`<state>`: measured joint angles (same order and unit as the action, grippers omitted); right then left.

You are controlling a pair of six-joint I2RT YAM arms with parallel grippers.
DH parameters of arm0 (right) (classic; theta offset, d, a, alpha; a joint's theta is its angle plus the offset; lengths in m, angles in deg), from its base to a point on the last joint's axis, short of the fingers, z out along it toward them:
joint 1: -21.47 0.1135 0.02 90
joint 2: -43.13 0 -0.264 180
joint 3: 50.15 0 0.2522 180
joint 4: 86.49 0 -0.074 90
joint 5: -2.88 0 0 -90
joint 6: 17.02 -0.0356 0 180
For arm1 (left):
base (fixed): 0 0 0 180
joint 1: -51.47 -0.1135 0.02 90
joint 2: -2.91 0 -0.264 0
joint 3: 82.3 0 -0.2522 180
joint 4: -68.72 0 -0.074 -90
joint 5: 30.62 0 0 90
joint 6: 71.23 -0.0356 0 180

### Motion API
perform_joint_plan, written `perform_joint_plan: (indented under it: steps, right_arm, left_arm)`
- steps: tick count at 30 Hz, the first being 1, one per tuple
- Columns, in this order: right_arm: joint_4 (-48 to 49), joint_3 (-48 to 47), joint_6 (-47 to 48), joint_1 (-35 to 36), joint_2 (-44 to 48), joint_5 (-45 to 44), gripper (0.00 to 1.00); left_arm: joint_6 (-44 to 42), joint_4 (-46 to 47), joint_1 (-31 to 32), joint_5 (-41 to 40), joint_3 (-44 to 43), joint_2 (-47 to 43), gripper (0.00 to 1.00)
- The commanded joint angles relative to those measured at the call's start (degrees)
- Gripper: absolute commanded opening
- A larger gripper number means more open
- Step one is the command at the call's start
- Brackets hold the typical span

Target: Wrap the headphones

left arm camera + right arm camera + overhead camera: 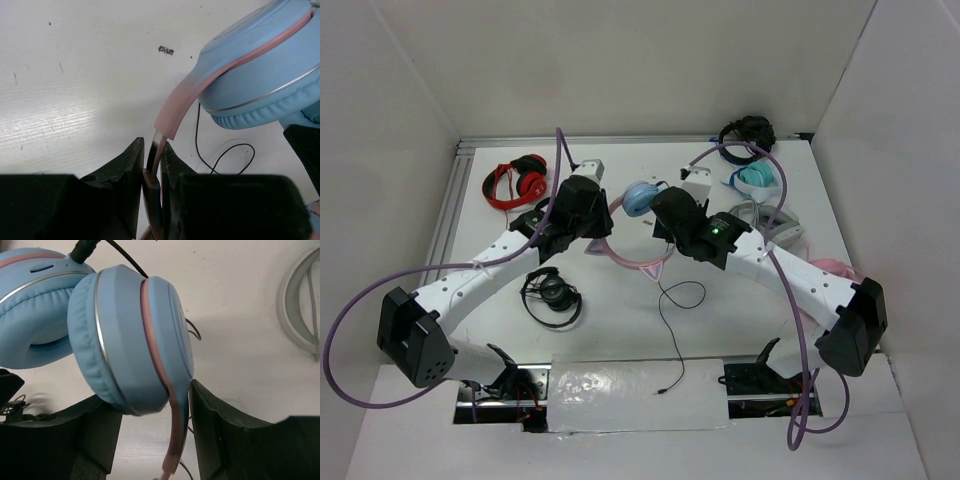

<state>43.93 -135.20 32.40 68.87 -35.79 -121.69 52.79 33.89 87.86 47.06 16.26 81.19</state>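
The headphones (638,198) are held up over mid-table, with light blue ear cups and a thin pink headband (620,256) with cat ears. Their black cable (672,340) trails towards the near edge. My left gripper (603,225) is shut on the pink headband (175,107), just below one blue ear cup (265,75). My right gripper (658,205) is open around the other ear cup (130,335). Its right finger (210,415) is against the cup's blue-and-pink arm, and its left finger stands apart. The second cup (35,305) and the cable plug (82,247) lie beyond.
Red-and-black headphones (515,183) lie back left and small black ones (552,295) front left. Teal (758,180), black (745,132), grey (772,226) and pink (835,268) headphones lie at the right. A foil sheet (640,395) covers the near edge.
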Motion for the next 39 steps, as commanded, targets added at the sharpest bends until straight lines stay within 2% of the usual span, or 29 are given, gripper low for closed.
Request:
perform_joint_plan:
  steps: [1, 2, 5, 10, 15, 21, 22, 25, 26, 27, 29, 31, 32, 33, 34, 36, 37, 39]
  right_arm:
    - [-6.62, -4.29, -5.30, 0.59, -1.41, -5.69, 0.61]
    - [-7.07, -4.56, -6.00, 0.59, -2.20, -5.51, 0.75]
    - [-6.64, -3.95, -6.09, 0.59, -2.30, -2.79, 0.88]
    - [-4.97, -2.81, -5.48, 0.59, -0.63, 0.02, 0.92]
    - [-6.02, -3.94, -6.18, 0.15, -2.64, 3.27, 0.80]
    - [-4.45, -5.09, -5.92, -1.33, -5.89, 6.26, 0.64]
    - [-4.27, -5.26, -5.92, -1.60, -6.25, 7.31, 0.64]
    - [-4.18, -5.44, -5.83, -2.83, -7.30, 8.63, 0.56]
    - [-3.83, -5.27, -5.83, -3.01, -7.48, 8.81, 0.48]
    - [-3.57, -5.01, -5.74, -2.92, -7.39, 9.08, 0.29]
    - [-2.78, -4.21, -5.83, -2.92, -6.43, 8.64, 0.00]
    - [-2.16, -3.25, -5.31, -2.66, -5.20, 7.24, 0.00]
    - [-1.37, -3.24, -4.78, -2.49, -3.98, 6.80, 0.00]
    - [-1.19, -3.42, -4.25, -2.48, -3.44, 6.18, 0.00]
    - [-0.93, -3.59, -2.94, -2.40, -3.09, 5.05, 0.00]
    - [-0.40, -3.68, -1.27, -2.40, -1.25, 3.99, 0.00]
    - [0.21, -3.86, 1.00, -2.57, -0.55, 3.63, 0.00]
    - [0.65, -4.03, 3.47, -3.10, 1.39, 2.57, 0.00]
  left_arm:
    - [5.00, -2.22, 0.53, -3.68, -3.86, 0.73, 0.00]
    - [5.70, -2.41, 0.79, -4.81, -3.86, 0.99, 0.00]
    - [8.33, -1.97, 1.23, -8.41, -3.51, 0.65, 0.00]
    - [10.36, -1.18, 1.59, -11.94, -3.34, 0.99, 0.00]
    - [15.81, -6.18, 3.34, -18.79, -5.97, 3.10, 0.00]
    - [15.11, -5.66, 3.43, -17.39, -7.12, 3.64, 0.00]
    - [15.11, -5.49, 3.52, -17.30, -6.59, 3.37, 0.00]
    - [13.71, -1.81, 3.43, -16.34, -5.01, 1.79, 0.00]
    - [13.10, -1.18, 3.43, -15.64, -4.66, 1.09, 0.00]
    - [12.83, -0.74, 3.43, -15.37, -4.39, 0.91, 0.00]
    - [12.56, 0.22, 3.52, -15.02, -4.04, 0.47, 0.00]
    - [11.43, 0.93, 3.35, -14.23, -4.04, 0.56, 0.01]
    - [10.98, 1.54, 3.43, -13.79, -4.13, 0.64, 0.16]
    - [9.59, 2.07, 3.43, -12.48, -3.95, 0.73, 0.25]
    - [8.88, 2.77, 3.43, -11.69, -3.69, 0.65, 0.44]
    - [6.43, 4.96, 3.43, -9.41, -2.12, -0.49, 0.72]
    - [5.02, 6.11, 3.43, -8.17, -1.41, -1.19, 0.99]
    - [0.19, 9.27, 3.26, -2.67, 0.96, -3.74, 0.99]
